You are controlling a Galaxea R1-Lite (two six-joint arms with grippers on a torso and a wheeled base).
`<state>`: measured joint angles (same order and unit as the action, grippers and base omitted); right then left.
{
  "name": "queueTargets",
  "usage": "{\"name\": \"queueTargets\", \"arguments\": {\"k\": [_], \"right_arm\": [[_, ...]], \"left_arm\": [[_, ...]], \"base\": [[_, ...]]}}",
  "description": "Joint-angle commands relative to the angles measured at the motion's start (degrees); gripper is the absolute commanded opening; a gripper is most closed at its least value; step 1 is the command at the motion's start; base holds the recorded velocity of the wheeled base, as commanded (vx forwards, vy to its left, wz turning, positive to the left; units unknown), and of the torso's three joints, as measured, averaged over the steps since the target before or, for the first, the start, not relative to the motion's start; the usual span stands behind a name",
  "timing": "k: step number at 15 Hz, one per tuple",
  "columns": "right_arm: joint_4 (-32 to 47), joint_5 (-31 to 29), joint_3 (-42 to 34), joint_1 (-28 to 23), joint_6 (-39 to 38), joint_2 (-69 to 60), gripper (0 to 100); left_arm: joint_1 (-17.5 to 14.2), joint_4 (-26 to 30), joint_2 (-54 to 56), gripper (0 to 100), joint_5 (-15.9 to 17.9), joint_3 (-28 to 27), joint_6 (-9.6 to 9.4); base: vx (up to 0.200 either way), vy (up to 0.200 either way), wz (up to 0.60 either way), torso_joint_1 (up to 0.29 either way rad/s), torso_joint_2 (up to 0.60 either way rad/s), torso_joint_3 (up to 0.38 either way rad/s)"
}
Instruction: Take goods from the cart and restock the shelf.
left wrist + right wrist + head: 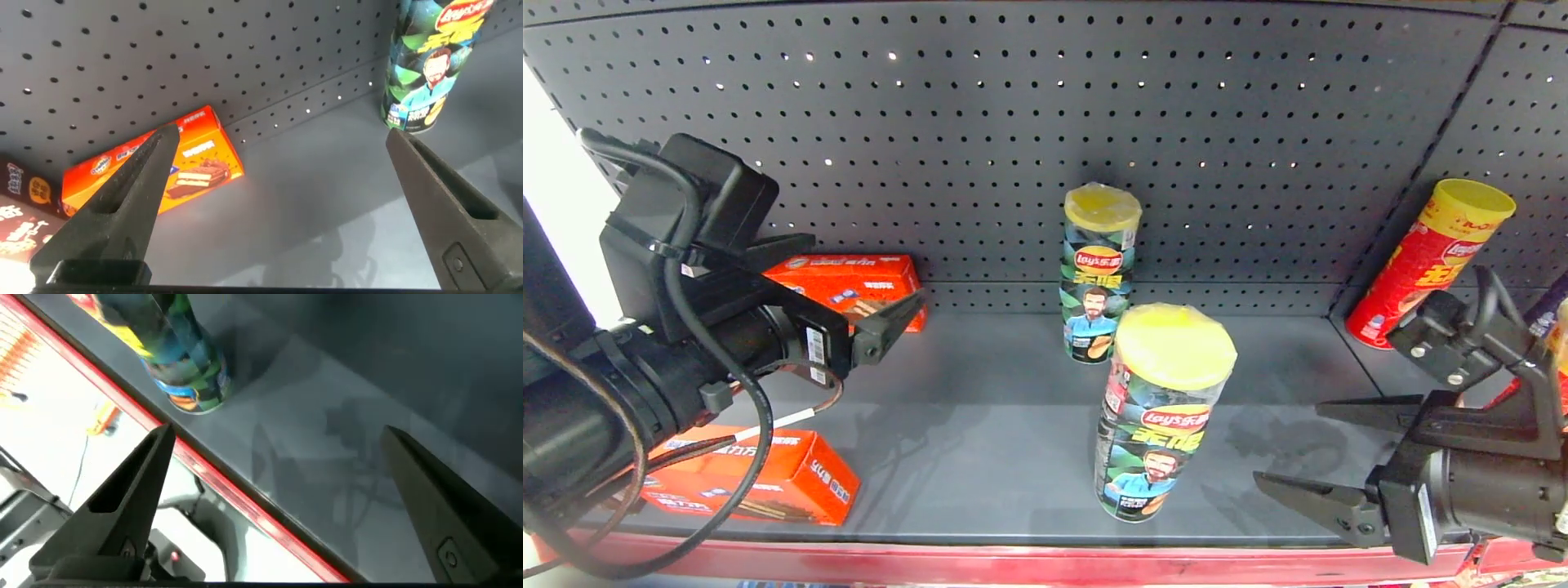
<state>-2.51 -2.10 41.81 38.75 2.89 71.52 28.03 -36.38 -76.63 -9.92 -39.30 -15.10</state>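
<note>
Two green-and-blue chip cans with yellow lids stand upright on the dark grey shelf (980, 441): one near the front edge (1160, 416), one further back (1098, 273). My left gripper (866, 269) hovers open over the shelf's left part, near the back orange biscuit box (849, 286), with nothing between its fingers. In the left wrist view the left gripper (279, 135) frames that box (163, 167) and a chip can (425, 65). My right gripper (1288, 442) is open and empty at the front right, beside the front can (184, 359).
A second orange box (768, 482) lies at the front left under my left arm. A red chip can (1429, 261) stands at the far right near the pegboard back wall (1045, 122). The shelf has a red front lip (1013, 563). Bare shelf floor lies between boxes and cans.
</note>
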Motion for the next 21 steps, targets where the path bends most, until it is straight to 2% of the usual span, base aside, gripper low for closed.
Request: {"name": "queueTargets", "arguments": {"k": [1, 11, 14, 21], "right_arm": [[-0.3, -0.63, 0.29, 0.45, 0.01, 3.1, 100], [-2.76, -2.91, 5.65, 1.94, 0.1, 12.76, 100], [-2.94, -3.26, 6.35, 2.55, 0.1, 13.91, 100], [-3.2, -3.26, 6.7, 2.64, 0.1, 14.26, 100]], "left_arm": [[0.01, -0.19, -0.27, 100, -0.01, -0.07, -0.01], [0.01, -1.68, -1.15, 100, 0.08, -0.42, 0.07], [0.01, -1.77, -1.07, 100, 0.17, -0.16, 0.95], [0.01, -1.77, -1.15, 100, 0.17, -0.25, 0.95]], "base": [[0.0, 0.0, 0.0, 0.0, 0.0, 0.0], [0.0, 0.0, 0.0, 0.0, 0.0, 0.0], [0.0, 0.0, 0.0, 0.0, 0.0, 0.0], [0.0, 0.0, 0.0, 0.0, 0.0, 0.0]]}}
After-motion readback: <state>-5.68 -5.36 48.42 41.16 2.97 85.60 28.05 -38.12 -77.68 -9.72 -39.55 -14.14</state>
